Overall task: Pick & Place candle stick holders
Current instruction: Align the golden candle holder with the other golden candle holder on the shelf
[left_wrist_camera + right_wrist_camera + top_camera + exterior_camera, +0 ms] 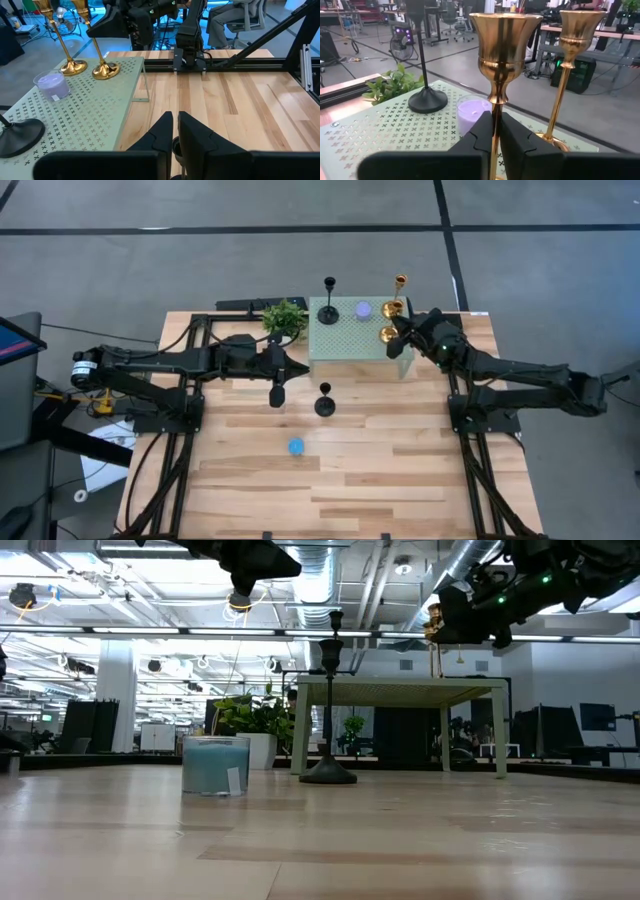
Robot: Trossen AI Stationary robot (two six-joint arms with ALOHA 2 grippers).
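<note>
A small green perforated stand (350, 340) sits at the table's far middle. On it stand a black stemmed candle stick holder (329, 310), a low purple one (363, 309) and two gold ones (392, 307) (388, 334). My right gripper (496, 131) is at the stand's right end, shut on the nearer gold holder (504, 45). Another black holder (324, 402) and a low blue one (296, 446) rest on the wooden table. My left gripper (277, 392) hovers shut just left of that black holder, holding nothing. My right gripper pinches the gold holder's thin stem (495, 107) between its two fingers, a little below the cup. The fingers come nearly level from the table's right side, across the stem. The holder stands upright with its round base (105, 71) on the green stand.
A small green leafy plant (285, 318) stands by the stand's left end. A black bar (245, 305) lies along the table's far edge. The near half of the table holds only the blue holder.
</note>
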